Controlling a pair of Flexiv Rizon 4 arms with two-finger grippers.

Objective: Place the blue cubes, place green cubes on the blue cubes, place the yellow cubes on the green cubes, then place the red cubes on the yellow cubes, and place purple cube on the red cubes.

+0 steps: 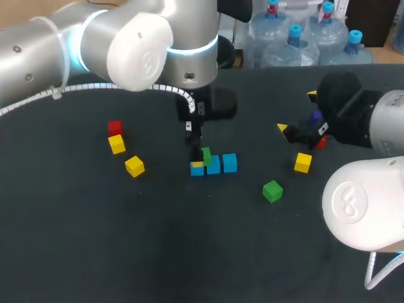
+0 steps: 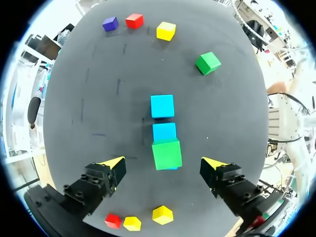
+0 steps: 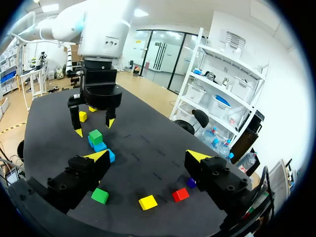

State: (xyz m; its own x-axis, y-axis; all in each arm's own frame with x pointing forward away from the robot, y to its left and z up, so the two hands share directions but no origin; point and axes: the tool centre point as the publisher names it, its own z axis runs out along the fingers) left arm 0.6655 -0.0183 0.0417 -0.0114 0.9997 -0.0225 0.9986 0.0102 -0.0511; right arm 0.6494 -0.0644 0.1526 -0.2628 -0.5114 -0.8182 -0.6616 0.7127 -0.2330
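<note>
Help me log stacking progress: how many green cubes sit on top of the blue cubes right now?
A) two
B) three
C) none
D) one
D: a single green cube rests across the end and middle blocks of the row of blue cubes, while the other green cube lies loose, apart from the row.

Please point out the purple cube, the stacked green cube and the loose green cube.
purple cube (image 2: 110, 22): left wrist view, top face.
stacked green cube (image 2: 167, 154): left wrist view, top face.
loose green cube (image 2: 207, 61): left wrist view, top face.
</note>
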